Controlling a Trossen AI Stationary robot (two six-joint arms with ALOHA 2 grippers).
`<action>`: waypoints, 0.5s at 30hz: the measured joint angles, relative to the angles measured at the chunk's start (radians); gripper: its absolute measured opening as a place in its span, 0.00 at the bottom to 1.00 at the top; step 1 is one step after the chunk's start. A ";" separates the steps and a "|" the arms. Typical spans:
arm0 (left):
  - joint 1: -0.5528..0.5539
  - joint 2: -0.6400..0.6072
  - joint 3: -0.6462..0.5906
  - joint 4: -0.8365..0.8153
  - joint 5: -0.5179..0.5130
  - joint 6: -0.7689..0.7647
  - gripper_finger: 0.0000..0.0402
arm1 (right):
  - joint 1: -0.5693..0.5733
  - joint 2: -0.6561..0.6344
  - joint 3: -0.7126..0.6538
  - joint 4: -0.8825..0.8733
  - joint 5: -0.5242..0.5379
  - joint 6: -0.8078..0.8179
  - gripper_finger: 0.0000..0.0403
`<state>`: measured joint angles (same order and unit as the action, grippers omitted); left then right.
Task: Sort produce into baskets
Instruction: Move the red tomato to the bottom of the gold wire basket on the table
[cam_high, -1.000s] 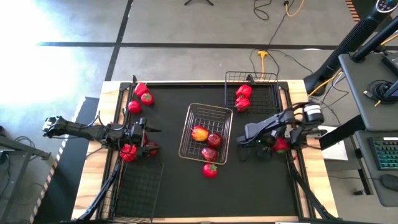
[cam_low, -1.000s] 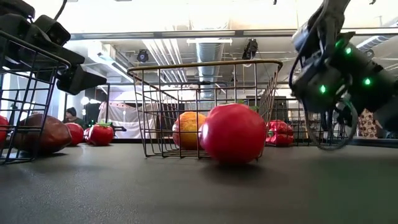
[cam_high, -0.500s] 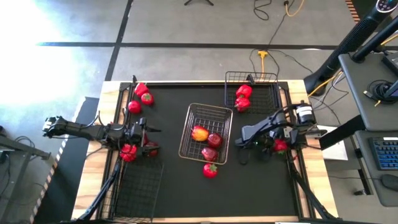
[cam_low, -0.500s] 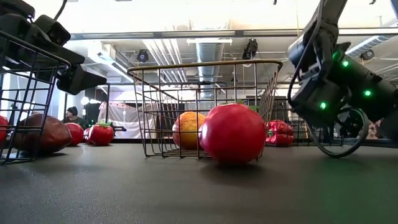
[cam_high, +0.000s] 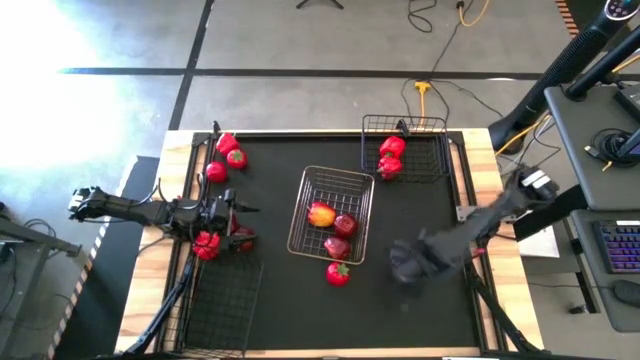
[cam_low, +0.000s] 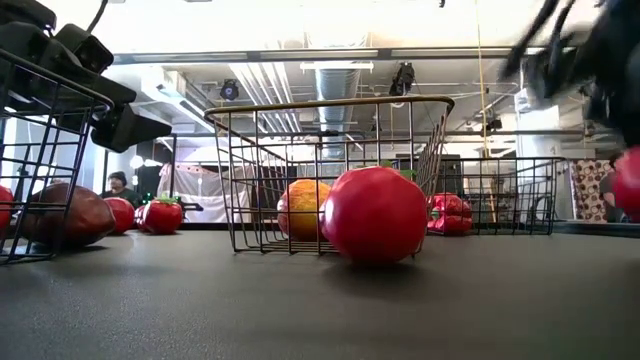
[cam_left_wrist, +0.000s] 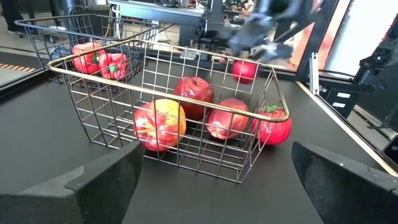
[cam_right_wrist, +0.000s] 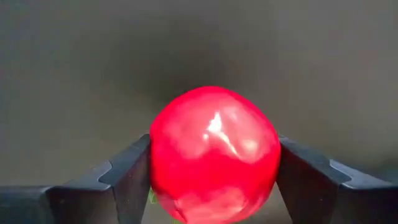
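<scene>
The right arm has swung away from the tabletop's right edge toward the middle since a second ago, and the tomato that lay under it there has gone with it. The right pincer (cam_right_wrist: 214, 180) is now clamped on that tomato (cam_right_wrist: 214, 154): from the wrist it shows as a round, glossy, bright red ball with a white glint on top and a scrap of green at its underside, a dark finger (cam_right_wrist: 127, 177) pressed against each flank. From above, the pincer (cam_high: 405, 262) is a dark blur over the black mat, to the right of the loose tomato (cam_high: 338, 273) that lies just outside the near end of the silvery basket (cam_high: 308, 180).

That basket sits mid-tabletop with a yellow-red apple (cam_high: 321, 214) and two dark red apples (cam_high: 345, 224) inside. The black basket (cam_high: 440, 125) at the far right holds two red peppers (cam_high: 391, 146).

The left pincer (cam_high: 240, 222) hangs with its fingers spread wide and nothing between them, near the left edge, beside a pepper (cam_high: 207, 245). Another pepper (cam_high: 227, 143) and two tomatoes (cam_high: 236, 158) lie toward the far left corner. A second black basket (cam_high: 222, 318) stands at the near left.
</scene>
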<state>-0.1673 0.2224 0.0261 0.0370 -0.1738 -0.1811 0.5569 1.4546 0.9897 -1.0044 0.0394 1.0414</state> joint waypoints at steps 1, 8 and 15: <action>0.000 0.000 0.000 0.000 0.000 0.000 0.98 | 0.055 -0.014 -0.001 0.076 0.064 0.010 0.68; 0.000 0.000 0.000 -0.001 0.000 0.000 0.98 | 0.266 0.036 -0.063 0.455 0.487 -0.089 0.69; 0.000 0.001 0.000 -0.001 0.000 0.000 0.98 | 0.275 0.229 -0.066 0.687 0.797 -0.236 0.68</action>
<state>-0.1673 0.2235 0.0261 0.0364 -0.1734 -0.1810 0.8316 1.6837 0.9234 -0.3175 0.8361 0.8051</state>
